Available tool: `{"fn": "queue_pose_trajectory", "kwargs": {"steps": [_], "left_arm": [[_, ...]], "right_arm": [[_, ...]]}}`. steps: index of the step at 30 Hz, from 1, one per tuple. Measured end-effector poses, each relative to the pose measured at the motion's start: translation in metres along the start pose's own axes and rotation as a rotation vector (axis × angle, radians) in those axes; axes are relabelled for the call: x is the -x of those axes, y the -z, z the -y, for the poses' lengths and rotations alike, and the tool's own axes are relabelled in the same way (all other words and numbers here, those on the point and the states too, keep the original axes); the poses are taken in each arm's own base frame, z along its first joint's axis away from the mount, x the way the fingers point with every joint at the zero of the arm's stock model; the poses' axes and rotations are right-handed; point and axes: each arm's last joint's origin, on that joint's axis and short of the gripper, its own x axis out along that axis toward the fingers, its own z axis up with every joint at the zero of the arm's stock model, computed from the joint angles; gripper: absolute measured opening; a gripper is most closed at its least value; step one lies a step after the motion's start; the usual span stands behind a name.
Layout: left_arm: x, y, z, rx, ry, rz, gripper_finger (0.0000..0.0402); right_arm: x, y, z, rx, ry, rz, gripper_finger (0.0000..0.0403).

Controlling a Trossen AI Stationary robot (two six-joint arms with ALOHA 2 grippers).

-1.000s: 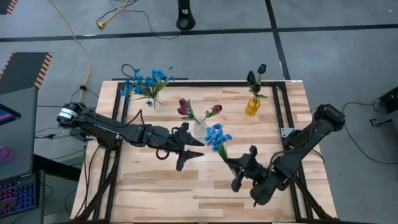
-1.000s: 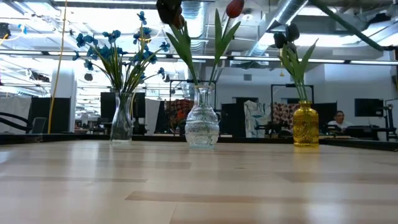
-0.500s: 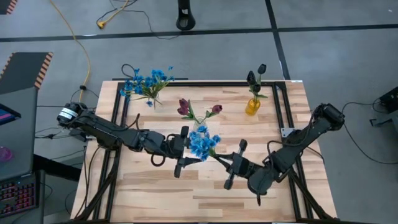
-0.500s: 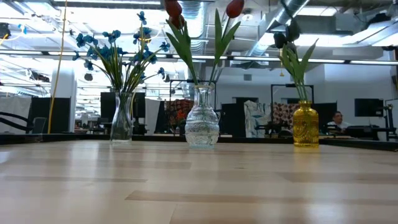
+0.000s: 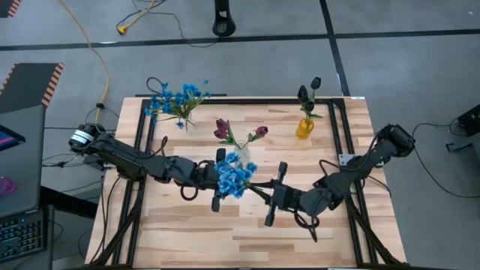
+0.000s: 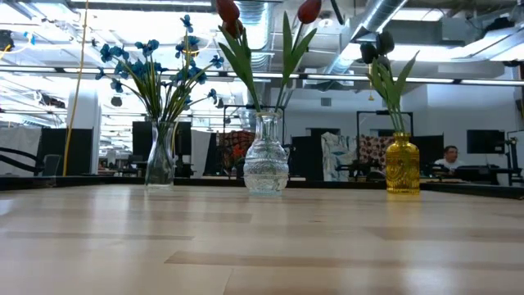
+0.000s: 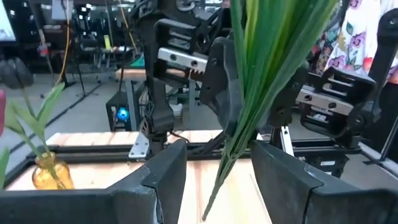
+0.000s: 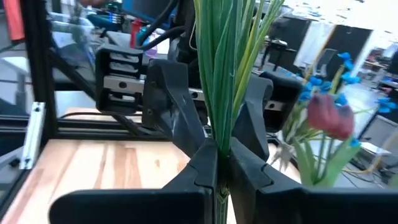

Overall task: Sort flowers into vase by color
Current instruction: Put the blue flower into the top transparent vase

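High view: right gripper (image 5: 264, 196) sits near the clear vase (image 5: 241, 154), on the side toward the table's front edge, fingers clamped on the stem of a blue sprig (image 5: 232, 176). Blooms sit over the left gripper (image 5: 218, 180), which faces the right one across the sprig, just beside that same vase.

Right wrist view: both fingers (image 8: 202, 174) pinched tight on the bundle of green stems (image 8: 224, 68); left gripper's fingers stand either side of the stems just beyond.

Left wrist view: left fingers (image 7: 168, 171) apart, stems (image 7: 249, 93) hanging in the gap between them. Can't tell if either finger touches the stems. No grip there.

Vases, relative to the clear one:
- Clear vase holds two dark red tulips (image 5: 223, 129).
- Narrow glass vase (image 6: 160, 160) to its left in the low view, holds blue blooms (image 5: 176, 99).
- Yellow vase (image 5: 304, 127) to its right, holds near-black buds (image 5: 315, 82).

Low view: all three vases upright in a row along the far side of the table (image 6: 262, 246), well apart. Neither gripper shows in this view. A person (image 6: 448, 157) sits in the room behind the yellow vase.
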Motion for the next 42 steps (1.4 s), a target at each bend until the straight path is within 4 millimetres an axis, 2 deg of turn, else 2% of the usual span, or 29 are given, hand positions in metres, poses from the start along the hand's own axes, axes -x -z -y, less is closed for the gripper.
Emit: {"fn": "queue_pose_trajectory", "kwargs": {"steps": [8,23,42], "left_arm": [[0.001,0.001,0.002,-0.041,0.008,-0.005,0.017],[0.002,0.0,0.007,-0.061,0.029,0.004,0.017],[0.002,-0.007,0.007,-0.061,0.018,0.071,0.017]], "right_arm": [[-0.002,0.002,0.0,0.014,-0.06,-0.007,0.005],[0.008,0.009,-0.009,-0.002,-0.084,-0.059,0.005],[-0.015,0.009,0.01,-0.058,-0.068,-0.058,0.005]]}}
